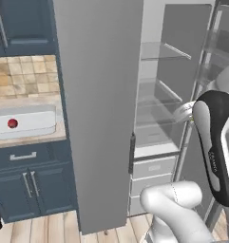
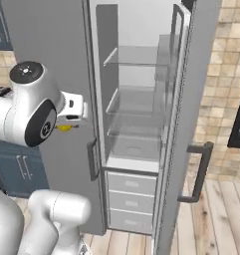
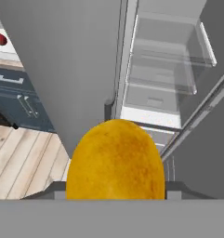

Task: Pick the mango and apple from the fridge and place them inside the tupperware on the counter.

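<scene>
In front of the open fridge (image 2: 136, 124), the gripper (image 3: 115, 197) is holding the mango (image 3: 115, 160) between widely spread jaws, the fruit sitting deep in the grip so it is not slipping in transit. Its skin is looking smooth, yellow-orange and oval. The apple (image 1: 12, 123), round and red, is already lying in the tupperware (image 1: 35, 127) (pale, shallow, round-cornered) at the counter's front edge. The fridge's glass shelves are standing bare.
</scene>
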Controlling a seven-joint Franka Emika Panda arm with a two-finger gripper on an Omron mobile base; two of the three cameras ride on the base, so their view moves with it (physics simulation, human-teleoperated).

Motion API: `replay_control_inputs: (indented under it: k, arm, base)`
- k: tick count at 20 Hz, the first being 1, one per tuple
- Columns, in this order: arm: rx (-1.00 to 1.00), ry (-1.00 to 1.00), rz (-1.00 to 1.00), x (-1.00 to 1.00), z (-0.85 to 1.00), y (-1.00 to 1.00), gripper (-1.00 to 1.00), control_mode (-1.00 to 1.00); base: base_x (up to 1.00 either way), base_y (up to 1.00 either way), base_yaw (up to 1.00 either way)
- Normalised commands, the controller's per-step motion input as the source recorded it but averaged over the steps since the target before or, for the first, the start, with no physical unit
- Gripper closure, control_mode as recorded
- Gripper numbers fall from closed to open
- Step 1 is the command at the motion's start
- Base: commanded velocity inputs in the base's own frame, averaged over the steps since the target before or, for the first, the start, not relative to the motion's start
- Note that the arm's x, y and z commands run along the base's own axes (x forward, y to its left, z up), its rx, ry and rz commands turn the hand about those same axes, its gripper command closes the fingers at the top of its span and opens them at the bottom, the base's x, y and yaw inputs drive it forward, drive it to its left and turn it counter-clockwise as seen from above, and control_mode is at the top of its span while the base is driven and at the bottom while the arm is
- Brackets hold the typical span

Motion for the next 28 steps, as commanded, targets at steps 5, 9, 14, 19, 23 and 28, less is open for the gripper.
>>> replay_control_inputs:
  k: [5,9,14,19,23,28]
  arm:
    - [0.0,0.0,0.0,0.0,0.0,0.0,1.0,1.0]
    - [0.0,0.0,0.0,0.0,0.0,0.0,1.0,1.0]
    - [0.0,0.0,0.0,0.0,0.0,0.0,1.0,1.0]
    - [0.0,0.0,0.0,0.0,0.0,0.0,1.0,1.0]
    - [0.0,0.0,0.0,0.0,0.0,0.0,1.0,1.0]
    - [-0.06,0.0,-0.07,0.13,-0.53,0.05,1.0,-1.0]
  base:
    - [-0.13,1.0,0.0]
    - [0.19,1.0,-0.01]
    - [0.65,1.0,-0.07]
    - [0.83,1.0,-0.11]
    - [0.79,1.0,-0.13]
    - [0.24,0.38,-0.06]
